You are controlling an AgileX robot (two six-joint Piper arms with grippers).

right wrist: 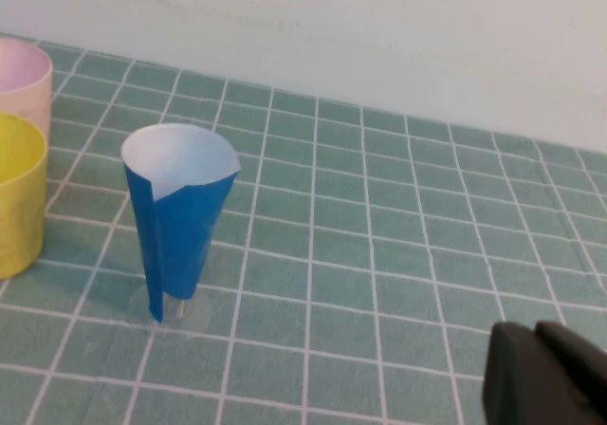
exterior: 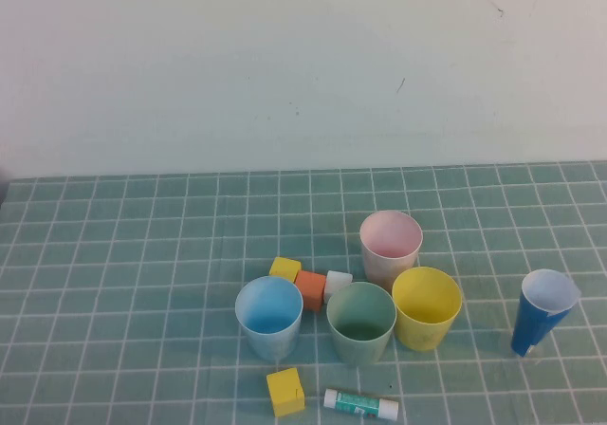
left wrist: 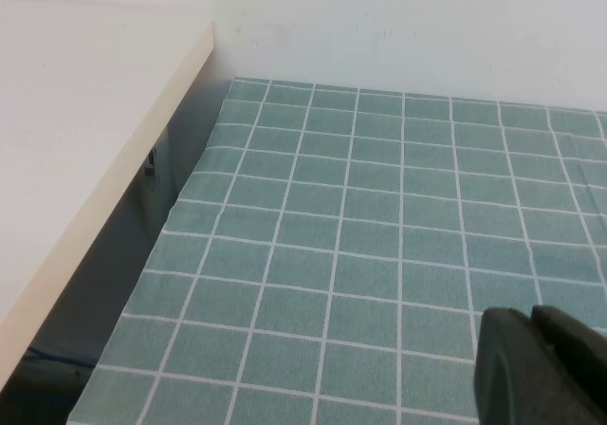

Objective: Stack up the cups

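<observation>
Four pastel cups are seen standing upright and unstacked near the middle of the green checked tablecloth (exterior: 114, 254): the light blue cup (exterior: 269, 317), the pale green cup (exterior: 361, 322) beside it, the yellow cup (exterior: 427, 307) touching the green one, and the pink cup (exterior: 390, 248) just behind the yellow one.

The left gripper (left wrist: 542, 368) is seen only in its own wrist view, clenched with its dark fingers pressed together over bare cloth near the table's edge; no cup is seen ahead of it and nothing is grasped.

The right gripper (right wrist: 541, 373) is likewise clenched on nothing. Ahead of it a tall dark blue cup (right wrist: 180, 221) with a white inside is seen, with the yellow and pink cups off to its left.

Small blocks (exterior: 310, 287) are gathered between the blue and pink cups; a yellow block (exterior: 285, 392) and a glue stick (exterior: 360, 404) lie in front of the blue and green cups.
</observation>
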